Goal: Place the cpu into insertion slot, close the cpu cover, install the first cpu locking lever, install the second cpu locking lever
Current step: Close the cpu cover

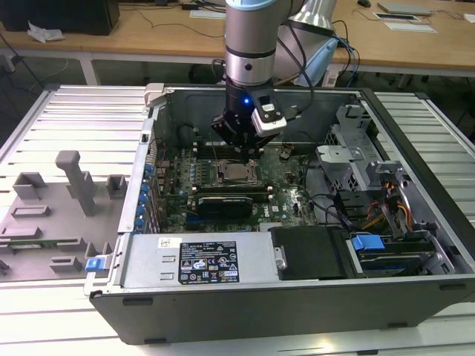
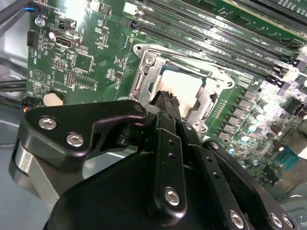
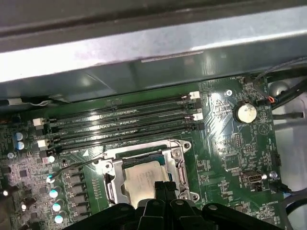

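Cpu (image 3: 144, 176) seated in the slot (image 3: 109, 167), cover (image 3: 181, 160) down over it.
The cpu lies flat in the slot at the middle of the board (image 3: 225, 158), just beside the memory slots (image 3: 124, 125). Its grey top shows through the cover's window, and the frame rests on its edges, likely so the levers can clamp it there. The gripper (image 3: 163, 188) stands low at one edge of the socket, its fingers (image 2: 165, 103) clenched together with nothing seen between them, which looks like a pushing pose rather than a grasp. A thin wire lever (image 3: 76, 167) runs out from the socket's corner over the board; I cannot tell whether it is latched. In the exterior view the arm (image 1: 251, 37) reaches straight down into the open case (image 1: 297, 304).
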Available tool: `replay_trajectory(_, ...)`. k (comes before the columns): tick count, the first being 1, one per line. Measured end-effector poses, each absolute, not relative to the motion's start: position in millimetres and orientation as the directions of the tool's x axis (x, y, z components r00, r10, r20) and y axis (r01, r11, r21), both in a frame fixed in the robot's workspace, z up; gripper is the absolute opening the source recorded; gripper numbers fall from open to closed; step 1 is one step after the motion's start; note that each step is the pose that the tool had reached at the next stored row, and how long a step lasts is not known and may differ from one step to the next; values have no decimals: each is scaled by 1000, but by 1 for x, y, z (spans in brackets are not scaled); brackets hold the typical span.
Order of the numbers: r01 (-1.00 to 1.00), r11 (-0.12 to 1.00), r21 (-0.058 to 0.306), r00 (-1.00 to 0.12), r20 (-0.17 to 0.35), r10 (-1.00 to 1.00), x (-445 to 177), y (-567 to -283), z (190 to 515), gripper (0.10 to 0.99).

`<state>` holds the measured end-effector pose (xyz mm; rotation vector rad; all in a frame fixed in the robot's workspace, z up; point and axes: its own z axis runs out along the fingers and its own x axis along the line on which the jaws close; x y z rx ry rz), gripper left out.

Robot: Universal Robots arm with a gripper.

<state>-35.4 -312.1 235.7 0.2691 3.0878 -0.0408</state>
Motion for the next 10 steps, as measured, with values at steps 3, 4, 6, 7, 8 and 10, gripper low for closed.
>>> replay_trajectory(3, 172, 985, -29, -985, -11, 172, -35, -312, 235, 106)
replay_trajectory(4, 171, 985, -31, -985, -3, 171, -35, -312, 235, 106)
replay_trajectory(6, 142, 989, -30, -990, -3, 142, -36, -312, 235, 106)
replay_trajectory(7, 120, 992, -30, -993, -3, 120, -36, -313, 234, 106)
replay_trajectory(8, 103, 994, -30, -995, -3, 103, -36, -312, 234, 106)
replay_trajectory(10, 60, 998, -31, -998, -3, 60, -36, -313, 233, 106)
